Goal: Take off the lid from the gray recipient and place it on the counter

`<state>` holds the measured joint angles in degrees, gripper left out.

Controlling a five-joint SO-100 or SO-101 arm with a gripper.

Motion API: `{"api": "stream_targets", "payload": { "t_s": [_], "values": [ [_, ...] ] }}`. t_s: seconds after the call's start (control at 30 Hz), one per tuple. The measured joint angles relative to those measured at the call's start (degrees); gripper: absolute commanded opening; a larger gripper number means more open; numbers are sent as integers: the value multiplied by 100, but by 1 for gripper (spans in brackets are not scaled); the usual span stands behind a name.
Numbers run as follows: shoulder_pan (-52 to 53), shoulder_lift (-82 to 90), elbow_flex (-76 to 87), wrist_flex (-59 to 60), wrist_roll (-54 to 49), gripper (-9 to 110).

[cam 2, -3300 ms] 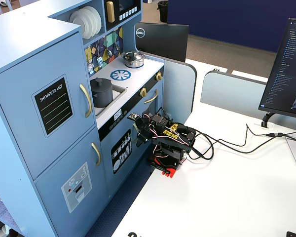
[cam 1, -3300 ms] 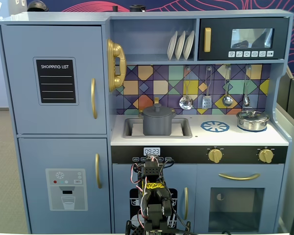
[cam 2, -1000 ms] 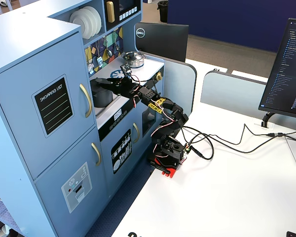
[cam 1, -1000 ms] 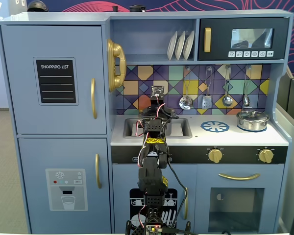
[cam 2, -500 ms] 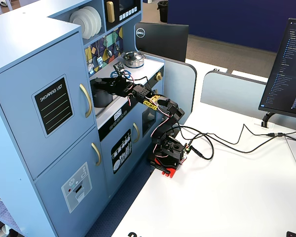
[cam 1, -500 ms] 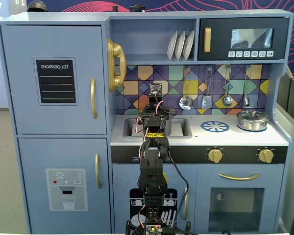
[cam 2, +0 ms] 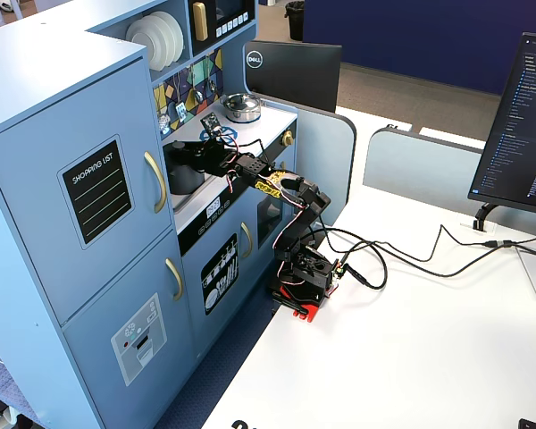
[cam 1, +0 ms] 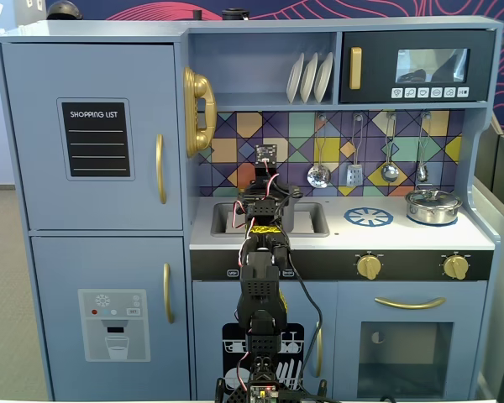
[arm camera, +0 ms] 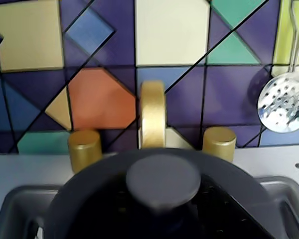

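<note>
The dark gray lid (arm camera: 97, 179) fills the lower part of the wrist view, its round knob (arm camera: 163, 179) in the middle and slightly blurred. My gripper (arm camera: 163, 201) shows only as dark jaws on both sides of the knob and seems shut on it. In a fixed view the gripper (cam 1: 269, 200) is over the sink (cam 1: 315, 220), and the arm hides most of the gray recipient (cam 1: 291, 215); the lid's edge (cam 1: 291, 193) sticks out to the right. The white counter (cam 1: 403, 237) runs to the right. In another fixed view the pot (cam 2: 184, 175) stands under the gripper (cam 2: 193, 154).
A gold faucet (arm camera: 153, 112) and two gold taps (arm camera: 84, 148) stand close behind the lid. A shiny steel pot (cam 1: 433, 206) sits at the counter's right end, beside the printed burner (cam 1: 369, 217). Utensils (cam 1: 319, 175) hang on the tiled back wall.
</note>
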<state>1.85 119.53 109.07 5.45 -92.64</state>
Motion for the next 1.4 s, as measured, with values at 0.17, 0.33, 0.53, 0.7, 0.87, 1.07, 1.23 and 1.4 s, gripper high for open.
{"api": "stream_targets", "payload": {
  "t_s": [0.17,0.33,0.53,0.7,0.87,1.07,1.23,1.4],
  "values": [
    [-18,-9,-132,-237,79,0],
    [9,-9,-422,-237,79,0],
    [545,44,-466,-132,132,0],
    [1345,246,-466,229,290,0],
    [2171,299,-439,378,439,0],
    [2716,290,185,-167,439,0],
    [3032,-114,492,-844,492,0],
    [3103,-483,756,-1257,492,0]
  ]
}}
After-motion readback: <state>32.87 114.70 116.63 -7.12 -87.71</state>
